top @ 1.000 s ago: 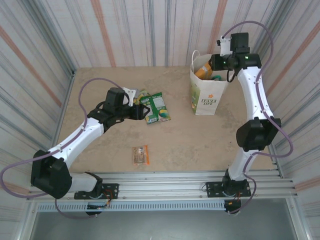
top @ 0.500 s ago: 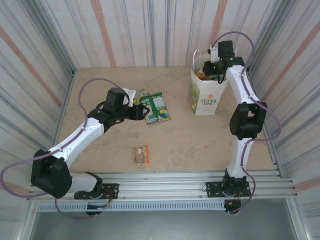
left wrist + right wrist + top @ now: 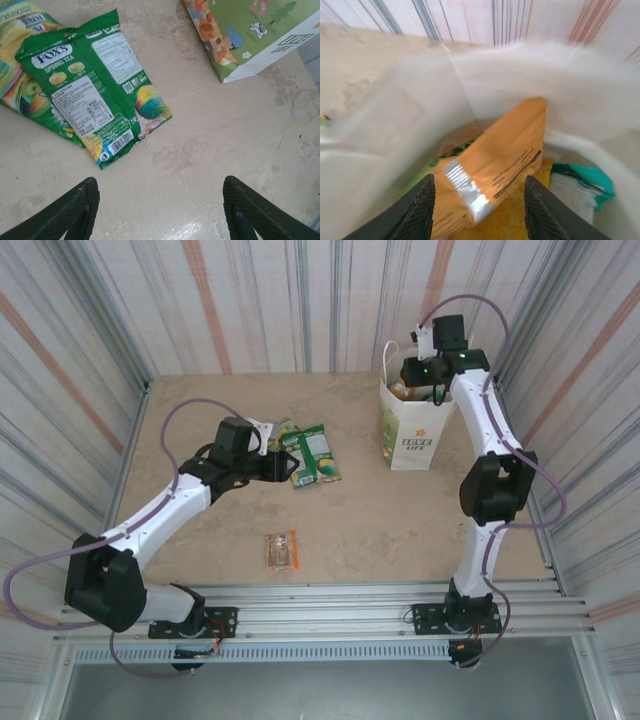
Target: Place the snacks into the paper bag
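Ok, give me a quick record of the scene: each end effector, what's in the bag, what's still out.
left end effector: open, just short of the Fox's Spring Tea packet
right end effector: open, above the mouth of the paper bag
in bag: orange packet, teal packet
outside bag: Spring Tea packet overlapping a second green packet; small clear packet lying apart

Tabletop (image 3: 400,530) is a beige, marble-looking slab with a few faint stains. Walls (image 3: 300,300) on the left, far and right are corrugated sheet, white with grey and reddish stripes. Slotted aluminium rail (image 3: 330,598) runs along the near edge.
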Controlling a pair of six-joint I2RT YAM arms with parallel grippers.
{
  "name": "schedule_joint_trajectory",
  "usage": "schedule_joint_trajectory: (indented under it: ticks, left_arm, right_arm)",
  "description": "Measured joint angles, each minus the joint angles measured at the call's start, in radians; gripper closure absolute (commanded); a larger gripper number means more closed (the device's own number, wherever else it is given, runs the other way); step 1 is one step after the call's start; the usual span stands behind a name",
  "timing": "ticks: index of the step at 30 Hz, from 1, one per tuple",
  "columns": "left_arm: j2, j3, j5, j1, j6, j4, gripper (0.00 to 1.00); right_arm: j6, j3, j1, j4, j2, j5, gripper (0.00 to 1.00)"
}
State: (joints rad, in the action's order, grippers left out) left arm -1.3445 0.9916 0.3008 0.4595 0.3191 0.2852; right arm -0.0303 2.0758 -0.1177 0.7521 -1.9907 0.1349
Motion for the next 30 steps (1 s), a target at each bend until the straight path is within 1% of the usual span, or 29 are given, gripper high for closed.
schedule_joint_trajectory:
  ticks: [4, 8, 11, 15, 18, 19, 22, 25, 30]
  left_arm:
    - [0.016, -0.045, 0.000, 0.000, 0.023, 0.008, 0.32]
    - [0.074, -0.111, 0.003, 0.000, 0.062, 0.031, 0.32]
    - [0.135, -0.158, 0.004, 0.000, 0.092, 0.048, 0.32]
    - [0.203, -0.213, -0.010, 0.000, 0.128, 0.062, 0.32]
    - [0.217, -0.236, -0.019, -0.006, 0.150, 0.052, 0.32]
    - [0.216, -0.240, -0.023, -0.009, 0.155, 0.047, 0.34]
    - [0.185, -0.241, -0.024, -0.033, 0.177, -0.004, 0.36]
    - [0.123, -0.239, -0.023, -0.052, 0.188, -0.065, 0.37]
    - [-0.062, -0.165, -0.024, -0.060, 0.202, -0.115, 0.38]
  right_arm:
    - [0.000, -0.073, -0.014, -0.008, 0.183, 0.000, 0.49]
    - [0.001, -0.230, -0.049, -0.032, 0.401, 0.001, 0.47]
    - [0.011, -0.356, -0.088, -0.048, 0.530, 0.009, 0.47]
    - [0.039, -0.523, -0.163, -0.054, 0.653, 0.027, 0.47]
    - [0.071, -0.638, -0.235, -0.064, 0.717, 0.039, 0.48]
    - [0.082, -0.673, -0.259, -0.072, 0.734, 0.046, 0.48]
    - [0.131, -0.801, -0.334, -0.127, 0.786, 0.073, 0.49]
    - [0.182, -0.927, -0.404, -0.200, 0.818, 0.102, 0.49]
    - [0.257, -1.064, -0.513, -0.309, 0.813, 0.125, 0.50]
